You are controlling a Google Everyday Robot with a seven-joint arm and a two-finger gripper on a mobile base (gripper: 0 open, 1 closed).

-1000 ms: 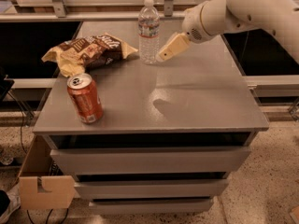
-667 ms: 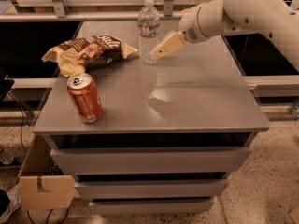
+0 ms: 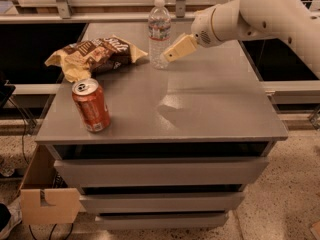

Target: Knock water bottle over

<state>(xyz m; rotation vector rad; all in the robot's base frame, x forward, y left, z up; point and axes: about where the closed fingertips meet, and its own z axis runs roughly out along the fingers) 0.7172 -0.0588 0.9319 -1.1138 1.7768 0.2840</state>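
Observation:
The water bottle (image 3: 159,32) is clear ribbed plastic with a white cap and a pale label band. It stands upright near the back middle of the grey cabinet top (image 3: 210,109). My gripper (image 3: 169,57) reaches in from the right on a white arm (image 3: 260,14). Its tan fingertips sit in front of the bottle's lower right side, not touching it.
An orange-red soda can (image 3: 91,105) stands at the front left of the top. A crumpled brown chip bag (image 3: 95,54) lies at the back left, next to the bottle. A cardboard box (image 3: 45,194) sits on the floor at the left. Metal rails (image 3: 100,16) run behind the cabinet.
My gripper has moved left, narrowing the gap to the bottle. The bottle still stands upright in the same spot.

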